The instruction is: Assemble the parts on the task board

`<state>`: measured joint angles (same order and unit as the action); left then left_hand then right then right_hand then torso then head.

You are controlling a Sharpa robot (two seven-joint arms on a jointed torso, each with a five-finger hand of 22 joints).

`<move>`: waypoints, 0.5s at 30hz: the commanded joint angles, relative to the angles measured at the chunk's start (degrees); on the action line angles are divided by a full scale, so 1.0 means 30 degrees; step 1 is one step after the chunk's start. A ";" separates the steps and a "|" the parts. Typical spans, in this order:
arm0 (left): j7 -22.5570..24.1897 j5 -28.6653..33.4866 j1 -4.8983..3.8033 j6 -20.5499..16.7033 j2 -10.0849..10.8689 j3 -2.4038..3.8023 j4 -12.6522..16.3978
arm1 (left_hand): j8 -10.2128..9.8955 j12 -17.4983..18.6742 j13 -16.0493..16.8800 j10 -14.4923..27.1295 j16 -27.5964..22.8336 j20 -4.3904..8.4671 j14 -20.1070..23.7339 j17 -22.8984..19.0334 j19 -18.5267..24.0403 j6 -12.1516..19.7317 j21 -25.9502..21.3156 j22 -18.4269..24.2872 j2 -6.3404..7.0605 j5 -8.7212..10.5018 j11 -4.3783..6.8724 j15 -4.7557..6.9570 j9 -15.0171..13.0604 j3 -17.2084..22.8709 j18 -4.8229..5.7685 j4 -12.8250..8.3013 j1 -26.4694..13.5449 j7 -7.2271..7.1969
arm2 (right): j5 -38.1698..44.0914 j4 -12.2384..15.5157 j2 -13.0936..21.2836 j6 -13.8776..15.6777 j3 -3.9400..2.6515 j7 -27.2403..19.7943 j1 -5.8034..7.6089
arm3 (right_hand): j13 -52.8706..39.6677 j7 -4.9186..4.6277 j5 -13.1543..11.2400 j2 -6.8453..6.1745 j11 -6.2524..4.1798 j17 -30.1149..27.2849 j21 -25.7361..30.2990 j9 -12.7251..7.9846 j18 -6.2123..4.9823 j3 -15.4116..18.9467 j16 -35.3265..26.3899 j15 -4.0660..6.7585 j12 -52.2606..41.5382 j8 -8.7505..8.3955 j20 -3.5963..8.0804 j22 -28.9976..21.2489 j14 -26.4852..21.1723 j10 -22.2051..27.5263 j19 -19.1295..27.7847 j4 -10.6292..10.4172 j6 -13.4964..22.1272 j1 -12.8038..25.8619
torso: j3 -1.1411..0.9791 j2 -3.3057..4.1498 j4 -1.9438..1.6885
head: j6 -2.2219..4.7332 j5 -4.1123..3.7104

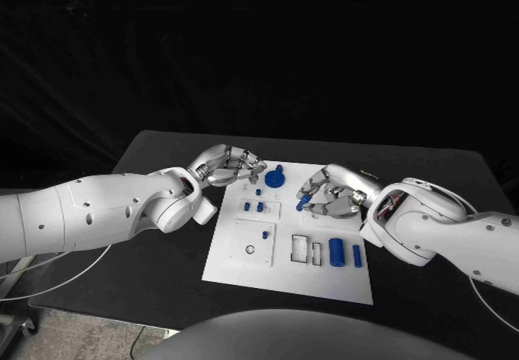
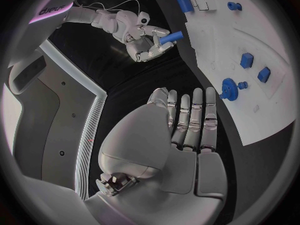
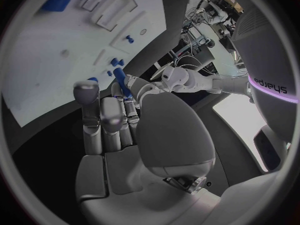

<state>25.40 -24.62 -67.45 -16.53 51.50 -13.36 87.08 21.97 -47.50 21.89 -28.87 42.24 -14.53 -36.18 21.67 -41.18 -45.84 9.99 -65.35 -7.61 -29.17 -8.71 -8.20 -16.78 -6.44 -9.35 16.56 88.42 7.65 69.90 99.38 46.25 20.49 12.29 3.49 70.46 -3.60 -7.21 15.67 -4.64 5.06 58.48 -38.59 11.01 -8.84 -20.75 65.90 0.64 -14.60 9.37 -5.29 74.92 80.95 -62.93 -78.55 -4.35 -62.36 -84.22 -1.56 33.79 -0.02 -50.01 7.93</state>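
Note:
The white task board (image 1: 283,270) lies mid-table. My right hand (image 1: 333,193) hovers over its far right part and pinches a short blue peg (image 1: 304,200) between thumb and a finger; the peg (image 2: 170,36) also shows in the left wrist view, and the peg (image 3: 122,83) in the right wrist view. A blue gear (image 1: 276,180) stands at the board's far edge, with small blue pieces (image 1: 254,205) just in front of it. My left hand (image 1: 229,166) hangs over the board's far left corner, beside the gear, holding nothing, its fingers (image 2: 187,120) stretched out side by side.
Two blue cylinders (image 1: 337,252) lie on the board's near right part beside empty rectangular slots (image 1: 300,249). A raised square plate with a round hole (image 1: 255,245) sits on the near left. Black table (image 1: 162,247) surrounds the board.

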 commanded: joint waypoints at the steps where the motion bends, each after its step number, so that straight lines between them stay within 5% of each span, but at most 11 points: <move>1: 0.0165 0.0064 0.0025 0.0203 -0.0061 0.0008 0.0006 | 0.0079 0.0021 -0.0035 -0.0080 0.0056 0.0036 -0.0071 -0.0033 -0.0119 0.0086 -0.0074 -0.0037 -0.0169 -0.0108 -0.0003 -0.0082 0.0026 0.0102 -0.0223 0.0041 0.0091 0.0089 | -0.0362 0.0385 -0.0438 -0.1634 0.0001 0.0208 -0.0246 | -0.0025 -0.0069 0.0136 0.0001 -0.0332 0.0169 -0.0208 0.0041 0.0398 -0.0007 0.0154 0.0000 0.0093 0.0047 0.0067 0.1688 0.0226 -0.0448 -0.0147 0.0089 -0.0094 -0.0274 | 0.0004 -0.0007 -0.0031 | 0.0003 0.0109; 7: 0.0245 0.0102 0.0036 -0.0028 -0.0028 0.0009 0.0039 | 0.0073 0.0034 -0.0055 -0.0077 0.0059 0.0035 -0.0066 -0.0039 -0.0128 0.0115 -0.0070 -0.0047 -0.0177 -0.0107 -0.0006 -0.0089 0.0034 0.0103 -0.0222 0.0053 0.0078 0.0110 | 0.2091 -0.0037 -0.1878 -0.1086 -0.0003 -0.0281 -0.1223 | -0.0042 -0.0044 0.0199 -0.0073 -0.0361 0.0780 -0.1071 0.0118 0.0513 -0.0001 0.0682 0.0022 0.0247 0.0074 0.0088 0.1847 0.0519 -0.0658 -0.0385 0.0138 -0.0192 -0.0238 | 0.0007 0.0026 -0.0037 | 0.0003 0.0182; 15: 0.0366 0.0444 0.0039 -0.0447 0.0208 0.0014 0.0149 | 0.0072 0.0048 -0.0088 -0.0081 0.0072 0.0028 -0.0065 -0.0047 -0.0150 0.0149 -0.0059 -0.0067 -0.0203 -0.0104 -0.0033 -0.0107 0.0044 0.0099 -0.0217 0.0075 0.0032 0.0133 | 0.4886 -0.1681 -0.3974 -0.0733 -0.0012 -0.0645 -0.2520 | -0.0045 -0.0024 0.0197 -0.0123 -0.0382 0.0870 -0.1306 0.0153 0.0540 0.0006 0.0774 0.0039 0.0314 0.0089 0.0101 0.1886 0.0583 -0.0749 -0.0453 0.0172 -0.0241 -0.0234 | 0.0011 0.0067 -0.0012 | 0.0003 0.0347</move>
<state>25.53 -24.20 -67.34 -17.06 52.10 -13.35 87.34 21.96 -47.49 21.68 -28.87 42.24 -14.53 -36.18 21.61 -41.18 -45.63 9.99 -65.46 -7.61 -29.17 -8.71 -8.20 -16.73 -6.28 -9.36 16.73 88.42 7.86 78.18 94.97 34.91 18.04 12.29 2.72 63.28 -3.84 -7.25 15.98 -4.93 5.18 61.02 -42.31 11.42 -7.95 -20.59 67.95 0.83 -13.88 9.45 -5.00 74.92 82.20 -63.45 -79.44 -4.19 -62.77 -84.54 -1.52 33.93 -0.12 -50.01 8.80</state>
